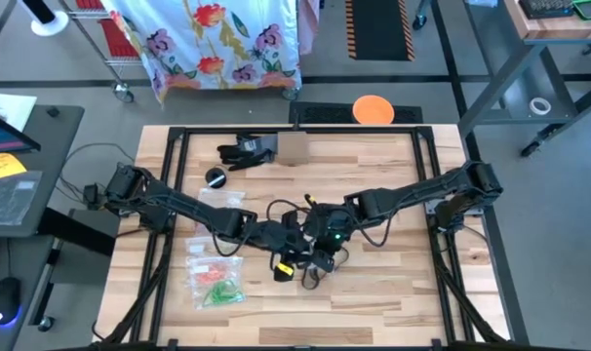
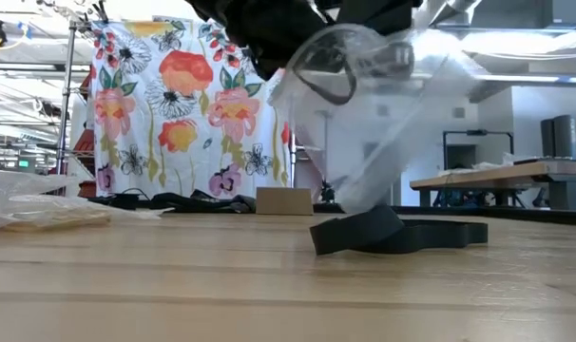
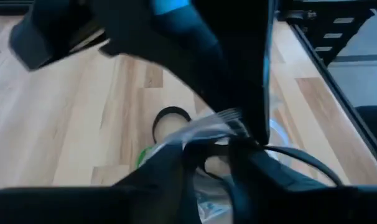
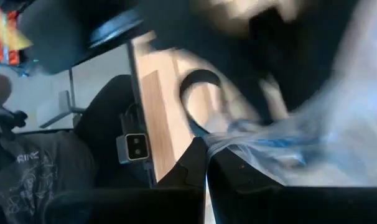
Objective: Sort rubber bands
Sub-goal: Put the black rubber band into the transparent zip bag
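I am judging the sort as partly done: green bands [image 1: 222,292] and red-orange bands [image 1: 210,271] are lying in separate clear bags [image 1: 216,281] on the table's [image 1: 393,302] left front part, just beside each other, so at least two colours are looking settled. A dark band [image 2: 328,76] is showing inside the clear bag [image 2: 383,104] that I am holding up over the middle of the table, and another dark loop [image 3: 171,118] is lying on the wood below; whether that loop is a band or a cable I cannot tell. My right gripper [image 4: 206,146] is pinching an edge of that lifted bag, its fingers closed flat on the plastic. My left gripper [image 3: 207,146] is sitting at the bag's crumpled mouth with its fingers narrowly parted and plastic between them; whether it is gripping or letting go I cannot tell. The two grippers are meeting almost touching at the table's centre, with black cables [image 1: 286,210] tangled around them. Farther back, a cardboard box [image 1: 292,148], a black glove [image 1: 245,151] and a small black disc [image 1: 216,177] are lying near the rear edge, well apart from the work. What is left, as I am reading it, is the dark bands and any loose ones hidden under my arms; yellow bands I am not seeing clearly anywhere.
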You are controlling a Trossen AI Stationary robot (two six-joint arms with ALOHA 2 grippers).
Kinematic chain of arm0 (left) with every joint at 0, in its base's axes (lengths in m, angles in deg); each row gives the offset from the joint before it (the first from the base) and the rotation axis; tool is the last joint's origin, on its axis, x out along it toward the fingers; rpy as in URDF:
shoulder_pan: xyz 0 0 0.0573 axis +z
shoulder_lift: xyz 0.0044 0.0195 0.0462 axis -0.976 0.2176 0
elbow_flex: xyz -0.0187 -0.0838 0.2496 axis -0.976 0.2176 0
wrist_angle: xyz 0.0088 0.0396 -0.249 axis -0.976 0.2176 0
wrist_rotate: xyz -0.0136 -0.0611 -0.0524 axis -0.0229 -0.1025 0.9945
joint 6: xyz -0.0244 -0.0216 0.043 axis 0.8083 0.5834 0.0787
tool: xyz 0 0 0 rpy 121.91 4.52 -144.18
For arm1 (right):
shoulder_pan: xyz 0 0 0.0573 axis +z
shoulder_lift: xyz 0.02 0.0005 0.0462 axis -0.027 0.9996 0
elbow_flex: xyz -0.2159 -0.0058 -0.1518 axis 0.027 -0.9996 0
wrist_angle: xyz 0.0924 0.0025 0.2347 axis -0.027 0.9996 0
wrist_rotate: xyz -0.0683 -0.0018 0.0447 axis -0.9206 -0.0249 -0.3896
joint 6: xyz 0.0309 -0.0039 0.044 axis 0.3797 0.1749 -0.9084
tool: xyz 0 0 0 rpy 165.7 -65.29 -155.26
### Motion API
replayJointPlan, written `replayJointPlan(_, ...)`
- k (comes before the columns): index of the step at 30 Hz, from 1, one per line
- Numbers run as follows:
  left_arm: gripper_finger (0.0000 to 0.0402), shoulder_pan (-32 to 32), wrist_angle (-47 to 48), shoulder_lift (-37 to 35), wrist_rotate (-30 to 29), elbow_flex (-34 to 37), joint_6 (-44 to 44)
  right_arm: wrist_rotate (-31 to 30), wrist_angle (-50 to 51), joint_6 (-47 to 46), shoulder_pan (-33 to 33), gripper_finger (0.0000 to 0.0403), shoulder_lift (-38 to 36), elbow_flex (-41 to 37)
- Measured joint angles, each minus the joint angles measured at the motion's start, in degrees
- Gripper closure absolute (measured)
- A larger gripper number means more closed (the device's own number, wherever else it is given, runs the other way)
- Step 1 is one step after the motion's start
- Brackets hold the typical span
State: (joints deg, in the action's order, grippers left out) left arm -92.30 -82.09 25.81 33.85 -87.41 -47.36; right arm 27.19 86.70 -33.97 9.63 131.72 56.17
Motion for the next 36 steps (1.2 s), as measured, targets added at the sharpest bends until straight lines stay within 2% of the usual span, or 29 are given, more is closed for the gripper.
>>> replayJointPlan(5,0.0241,-0.7,0.4,-0.6,-1.6,0.0,5.6,0.3,0.0,-2.5,0.1,0.0403,0.0,0.0)
replayJointPlan(11,0.0234,-0.6,5.7,-4.6,-1.7,-0.2,6.6,0.1,-0.4,-4.1,-0.1,0.0403,0.1,-0.1)
replayJointPlan(17,0.0234,-0.9,6.2,-9.4,-1.1,-0.2,6.8,1.0,-0.5,-8.4,-0.5,0.0403,0.1,-0.1)
replayJointPlan(20,0.0234,-0.9,7.6,-11.3,-0.5,-0.2,7.7,3.7,-0.5,-11.8,-0.9,0.0403,0.1,-0.1)
replayJointPlan(29,0.0234,-1.2,14.7,-14.6,-0.4,-0.1,9.9,17.1,-5.6,-22.9,-3.1,0.0403,0.1,-0.1)
replayJointPlan(36,0.0234,-4.9,22.5,-15.3,-0.6,0.0,10.9,18.9,-5.0,-22.0,-4.8,0.0403,0.1,-0.1)
